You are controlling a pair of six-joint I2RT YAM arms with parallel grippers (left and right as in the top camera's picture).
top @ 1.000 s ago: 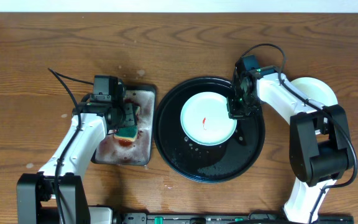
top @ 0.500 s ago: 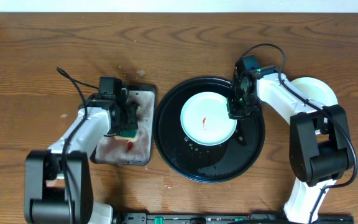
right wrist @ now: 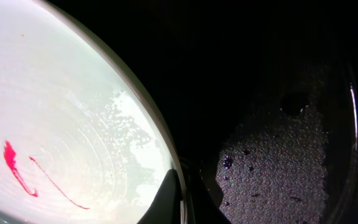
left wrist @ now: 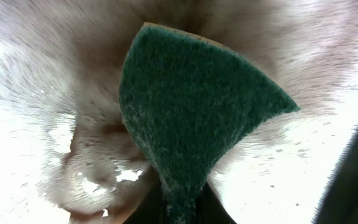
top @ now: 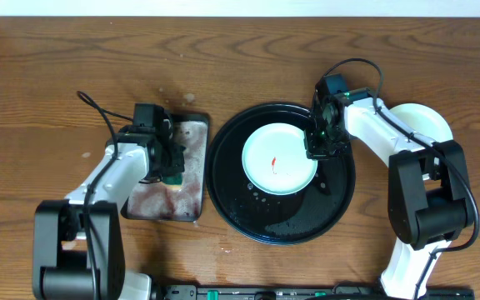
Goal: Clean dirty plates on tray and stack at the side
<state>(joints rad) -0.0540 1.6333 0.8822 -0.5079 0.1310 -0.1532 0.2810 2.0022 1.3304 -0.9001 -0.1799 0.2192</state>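
Pale mint plate (top: 279, 158), red-smeared, flat in the glossy black tray (top: 290, 218), right rim between the right gripper (top: 316, 150) fingertips. Tray floor wet beside them. Another pale plate (top: 430, 121) outside the tray, beyond that gripper's arm.

A brown wooden table (top: 57, 67) with long grain fills the view. A narrow white strip (top: 240, 7) runs along its 12 o'clock edge. The light is even. Small pale spots (top: 192, 97) mark the wood toward 10 o'clock.
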